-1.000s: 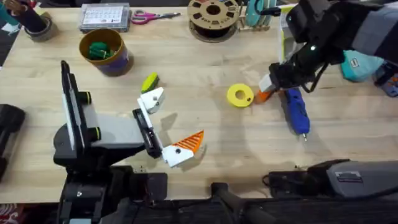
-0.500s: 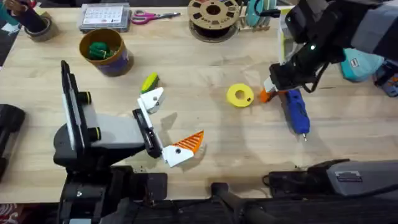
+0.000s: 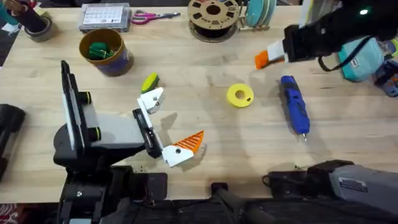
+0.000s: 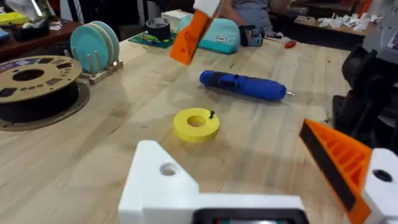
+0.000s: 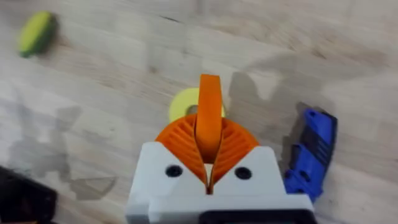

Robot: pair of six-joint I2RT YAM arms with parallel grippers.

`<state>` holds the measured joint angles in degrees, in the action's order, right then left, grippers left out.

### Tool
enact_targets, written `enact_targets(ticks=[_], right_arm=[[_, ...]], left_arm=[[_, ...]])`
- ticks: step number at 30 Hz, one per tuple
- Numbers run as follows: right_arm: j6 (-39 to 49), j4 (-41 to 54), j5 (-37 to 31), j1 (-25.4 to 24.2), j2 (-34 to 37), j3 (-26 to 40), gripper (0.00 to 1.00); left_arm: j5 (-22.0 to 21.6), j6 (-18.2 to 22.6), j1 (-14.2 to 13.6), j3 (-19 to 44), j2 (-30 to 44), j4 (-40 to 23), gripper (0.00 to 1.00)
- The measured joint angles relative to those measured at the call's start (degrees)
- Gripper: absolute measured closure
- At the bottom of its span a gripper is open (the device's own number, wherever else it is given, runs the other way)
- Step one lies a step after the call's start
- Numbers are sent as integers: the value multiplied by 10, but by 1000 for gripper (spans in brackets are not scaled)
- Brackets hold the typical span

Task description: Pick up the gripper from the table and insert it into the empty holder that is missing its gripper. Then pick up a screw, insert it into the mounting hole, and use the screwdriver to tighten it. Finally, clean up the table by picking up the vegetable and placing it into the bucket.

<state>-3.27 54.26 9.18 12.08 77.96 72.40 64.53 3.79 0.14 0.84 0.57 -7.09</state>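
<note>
Gripping the loose orange tip (image 5: 209, 115) between its two ribbed pads, the right pincer (image 3: 268, 57) is seen raised above the far right part of the desk (image 3: 205, 137), with the tip's narrow end sticking out past the pads and pointing toward the left arm's side. The tip's long axis is judged to run roughly in line with the right pincer's own fingers. The white holder (image 3: 152, 98) that lacks its orange tip sits on the left pincer (image 3: 166, 127), well apart from the carried tip and nearer the middle of the desk; its partner block bears an orange tip (image 3: 191, 142). The left pincer's jaws are spread wide with nothing between them. The coming move is judged to turn on this: the holder lies to the left of, and nearer the bases than, the carried tip, so the right arm must cross the desk past the yellow ring (image 3: 240, 96). The blue screwdriver (image 3: 295, 112) lies flat just beside the ring, its long axis running toward the bases and its metal bit pointing that way. The yellow-green vegetable (image 3: 149, 81) rests just beyond the holder, and the bucket (image 3: 104, 51), already containing darker green pieces, stands at the far left.
</note>
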Motion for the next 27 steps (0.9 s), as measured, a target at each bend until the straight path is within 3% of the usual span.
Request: enact_targets(ticks=[9,20,27], right_arm=[[-11,-128,163,0,-63,-19,991],[-104,-392,460,-34,-77,-203,958],[-228,-583,580,-62,-67,-305,958]], left_arm=[[0,0,0,0,0,0,15],[0,0,0,0,0,0,15],[0,0,0,0,0,0,15]])
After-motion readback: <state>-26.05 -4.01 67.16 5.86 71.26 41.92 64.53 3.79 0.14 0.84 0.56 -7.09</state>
